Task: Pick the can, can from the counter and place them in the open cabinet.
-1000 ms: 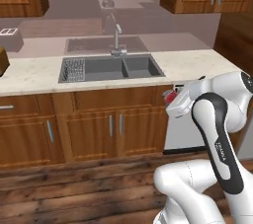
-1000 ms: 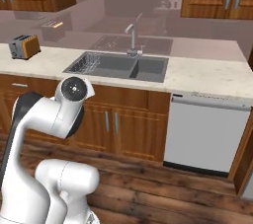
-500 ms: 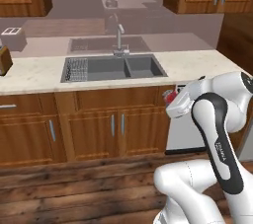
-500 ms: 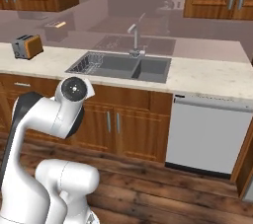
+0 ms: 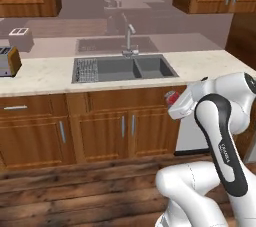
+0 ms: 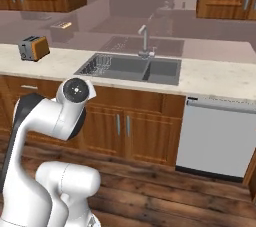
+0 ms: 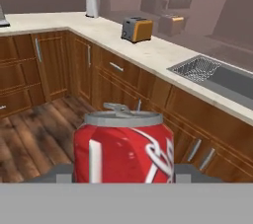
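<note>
A: What does the gripper (image 7: 123, 168) have?
B: It grips 1 red can (image 7: 123, 146) upright between its fingers, in the air before the lower cabinets.
A: And past it?
B: The counter (image 7: 148, 53), with a toaster (image 7: 137, 29) and the sink (image 7: 217, 77) farther right.

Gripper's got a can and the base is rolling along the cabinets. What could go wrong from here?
1. The can sits between the gripper jaws with its upper part free; a jolt might tip or slip it.
2. In the left base view the can rides close to the counter edge and could clip it.
</note>
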Controlling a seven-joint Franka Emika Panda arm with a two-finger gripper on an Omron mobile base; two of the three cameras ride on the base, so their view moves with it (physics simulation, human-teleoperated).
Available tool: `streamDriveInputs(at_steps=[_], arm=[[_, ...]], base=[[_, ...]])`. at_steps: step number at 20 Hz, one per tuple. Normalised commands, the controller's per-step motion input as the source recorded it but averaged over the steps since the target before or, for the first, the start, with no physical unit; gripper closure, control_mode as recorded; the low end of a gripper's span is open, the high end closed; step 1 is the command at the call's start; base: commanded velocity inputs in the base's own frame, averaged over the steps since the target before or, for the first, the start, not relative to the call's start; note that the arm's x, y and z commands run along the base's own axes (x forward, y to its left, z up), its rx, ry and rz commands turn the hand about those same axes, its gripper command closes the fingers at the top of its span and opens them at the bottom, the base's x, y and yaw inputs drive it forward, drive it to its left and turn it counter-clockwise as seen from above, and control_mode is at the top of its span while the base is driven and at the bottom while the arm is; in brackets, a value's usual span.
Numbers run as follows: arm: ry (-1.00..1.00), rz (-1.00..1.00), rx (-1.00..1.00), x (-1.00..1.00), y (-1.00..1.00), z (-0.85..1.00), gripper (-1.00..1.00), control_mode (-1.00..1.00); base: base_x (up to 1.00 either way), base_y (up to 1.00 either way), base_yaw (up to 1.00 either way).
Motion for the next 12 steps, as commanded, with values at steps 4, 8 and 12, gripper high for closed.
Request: streamDriveInputs(at_steps=[4, 8, 12], arm=[[0.0, 0.0, 0.0, 0.0, 0.0, 0.0, 1.0, 1.0], [0.0, 0.0, 0.0, 0.0, 0.0, 0.0, 1.0, 1.0], [0.0, 0.0, 0.0, 0.0, 0.0, 0.0, 1.0, 1.0]], base=[[0.0, 0.8, -0.07], [0.0, 0.81, -0.06], [0.04, 0.82, -0.02]])
